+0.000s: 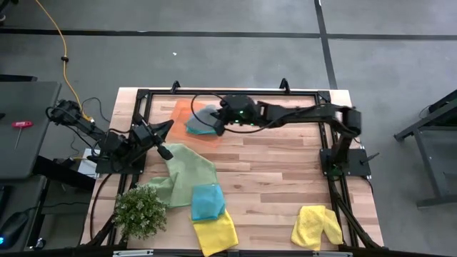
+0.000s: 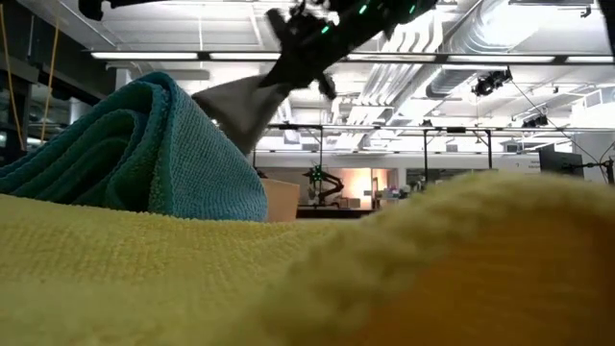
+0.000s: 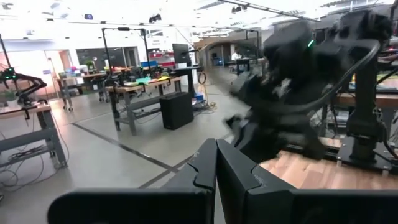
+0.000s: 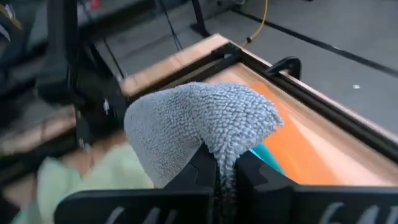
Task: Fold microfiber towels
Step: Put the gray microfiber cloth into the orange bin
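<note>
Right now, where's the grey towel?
The grey towel is pinched in the right gripper, lifted over the orange tray at the table's far edge, with a teal towel lying on the tray beneath it.

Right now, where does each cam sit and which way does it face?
High: overhead, straight down; both arms, right hand over the orange tray.
Low: tabletop level, behind a yellow towel; an arm above lifts the grey towel.
Left wrist: past the shut left hand toward the right arm.
Right wrist: hand pinching the grey towel.
Shared: the grey towel.
</note>
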